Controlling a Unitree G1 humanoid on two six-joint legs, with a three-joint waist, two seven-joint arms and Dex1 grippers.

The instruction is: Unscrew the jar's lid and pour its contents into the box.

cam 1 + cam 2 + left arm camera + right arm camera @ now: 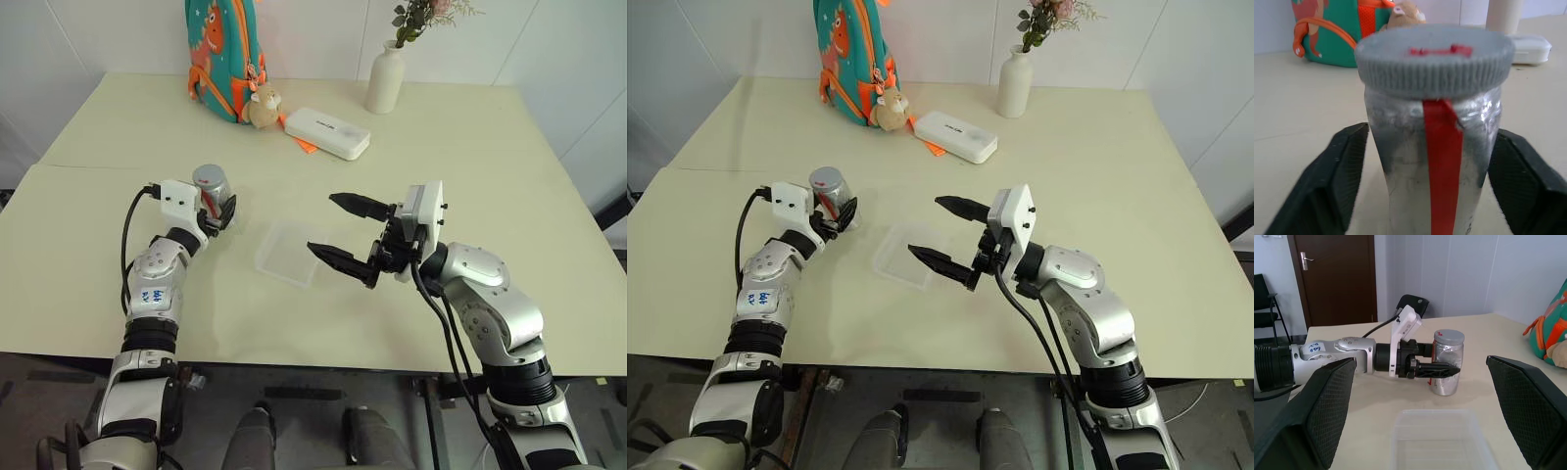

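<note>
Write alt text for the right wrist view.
The left tool reaches in around the capped jar standing on the table. The clear box lies nearer, between the right tool's wide-open black fingers.

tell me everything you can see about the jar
The jar is a small see-through greyish plastic cylinder with a red strip down its side and a ribbed silvery-grey lid, red-marked on top, still on. It stands upright on the table, to the robot's left of the clear box, between the left gripper's black fingers, one across its side.
</note>
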